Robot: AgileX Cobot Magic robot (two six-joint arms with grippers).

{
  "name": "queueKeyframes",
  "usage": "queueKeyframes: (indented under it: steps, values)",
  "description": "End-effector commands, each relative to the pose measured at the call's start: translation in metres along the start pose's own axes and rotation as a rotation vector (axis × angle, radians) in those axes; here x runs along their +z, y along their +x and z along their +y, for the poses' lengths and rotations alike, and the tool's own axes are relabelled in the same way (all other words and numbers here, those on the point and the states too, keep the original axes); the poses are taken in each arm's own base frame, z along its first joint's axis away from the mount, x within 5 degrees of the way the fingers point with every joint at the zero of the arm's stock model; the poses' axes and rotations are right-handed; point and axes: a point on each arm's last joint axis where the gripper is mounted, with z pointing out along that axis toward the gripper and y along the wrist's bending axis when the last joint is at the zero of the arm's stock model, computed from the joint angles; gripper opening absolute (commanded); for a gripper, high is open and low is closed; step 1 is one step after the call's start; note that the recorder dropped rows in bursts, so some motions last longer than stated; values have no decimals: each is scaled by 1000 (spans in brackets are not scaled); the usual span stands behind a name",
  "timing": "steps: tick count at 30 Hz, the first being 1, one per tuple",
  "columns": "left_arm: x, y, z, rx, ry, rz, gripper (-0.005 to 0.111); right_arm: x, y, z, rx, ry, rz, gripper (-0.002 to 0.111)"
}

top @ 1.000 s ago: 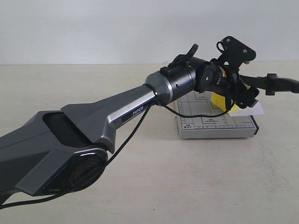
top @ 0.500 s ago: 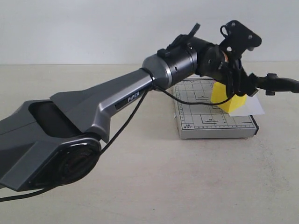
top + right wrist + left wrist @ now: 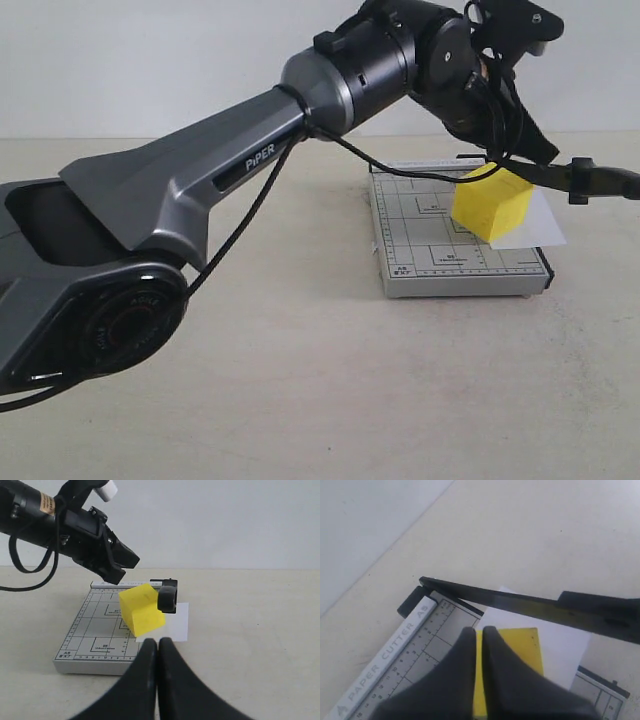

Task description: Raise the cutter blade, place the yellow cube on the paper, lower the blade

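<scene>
The yellow cube (image 3: 490, 205) (image 3: 142, 610) (image 3: 520, 647) rests on the paper (image 3: 545, 225) (image 3: 177, 622), turned askew to the grid of the grey trimmer board (image 3: 430, 250). The cutter blade (image 3: 520, 602) stands raised above paper and cube, and nothing holds its thick handle (image 3: 600, 180) (image 3: 167, 599). My left gripper (image 3: 479, 632) (image 3: 548, 155) (image 3: 131, 560) hangs shut and empty above the cube, apart from it. Low in front of the board's handle side, my right gripper (image 3: 158, 642) is shut with nothing in it; the exterior view does not show it.
The trimmer board (image 3: 95, 630) lies on a plain beige tabletop (image 3: 350, 380) before a white wall. My left arm's grey link (image 3: 200, 200) and its black cable (image 3: 250, 260) cross the left half of the exterior view, above the table.
My left gripper has let go of the yellow cube and risen up and away from it, jaws now together. The cube stays on the paper. The blade has not moved.
</scene>
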Motion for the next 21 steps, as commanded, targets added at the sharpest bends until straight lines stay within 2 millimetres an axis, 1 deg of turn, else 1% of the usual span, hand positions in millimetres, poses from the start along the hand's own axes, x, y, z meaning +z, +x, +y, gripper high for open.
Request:
queueKeyframes:
  steps: [1,4,9,12,15,18,19,21]
  values:
    - [-7,-7,17,-181,-19,-62,5,0,-2,0,2,-3,-18,0]
    - [-13,-10,22,-275,8,-63,5,0,-2,0,2,-3,-18,0]
    - [-26,-15,21,-265,27,-21,5,0,-2,0,2,-3,-18,0]
    - [-37,-22,21,-275,27,-32,5,0,-2,0,2,-3,-18,0]
    - [-56,-34,18,-324,85,-55,5,0,-2,0,2,-3,-14,0]
    - [-78,-53,4,-311,111,-132,5,0,-2,0,2,-3,-14,0]
    - [-83,-57,1,-289,113,-153,5,0,-2,0,2,-3,-14,0]
    - [-97,-68,-2,-281,110,-203,5,0,-2,0,2,-3,-14,0]
